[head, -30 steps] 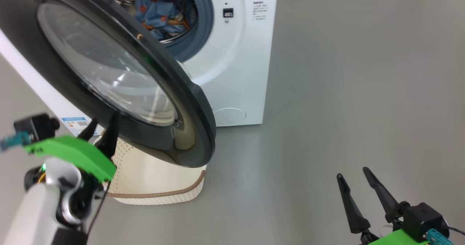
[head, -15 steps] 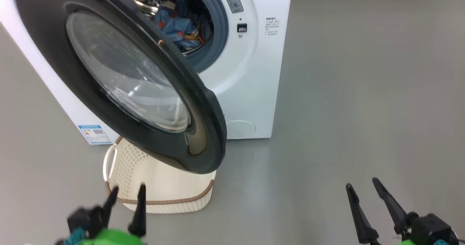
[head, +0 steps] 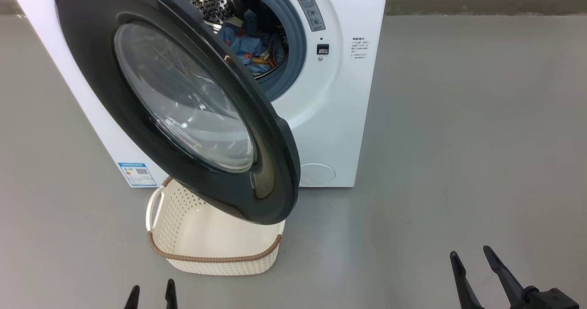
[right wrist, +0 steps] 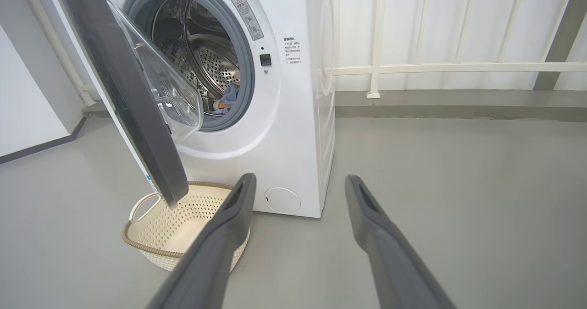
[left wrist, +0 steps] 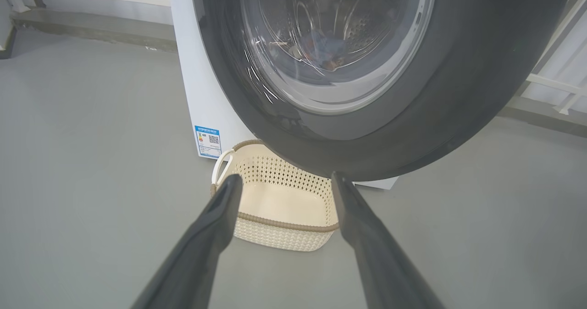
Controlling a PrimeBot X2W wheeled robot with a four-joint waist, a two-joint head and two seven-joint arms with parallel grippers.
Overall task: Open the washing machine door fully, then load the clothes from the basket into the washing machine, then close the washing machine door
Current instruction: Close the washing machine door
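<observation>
The white washing machine stands ahead with its black round door swung out over the basket. Light blue printed clothes lie inside the steel drum. The cream perforated basket sits on the floor under the door, and its inside looks bare. My left gripper is open at the bottom edge of the head view, short of the basket, holding nothing. My right gripper is open at the lower right, well away from the machine. The left wrist view looks past open fingers at the door and basket.
Grey floor stretches wide to the right of the machine. A white railing and a low kerb run behind it. A blue label is on the machine's lower left side.
The head camera has pulled back, showing more of the machine. My left gripper has dropped from beside the door's lower edge to the bottom of the view. The door stands open as before.
</observation>
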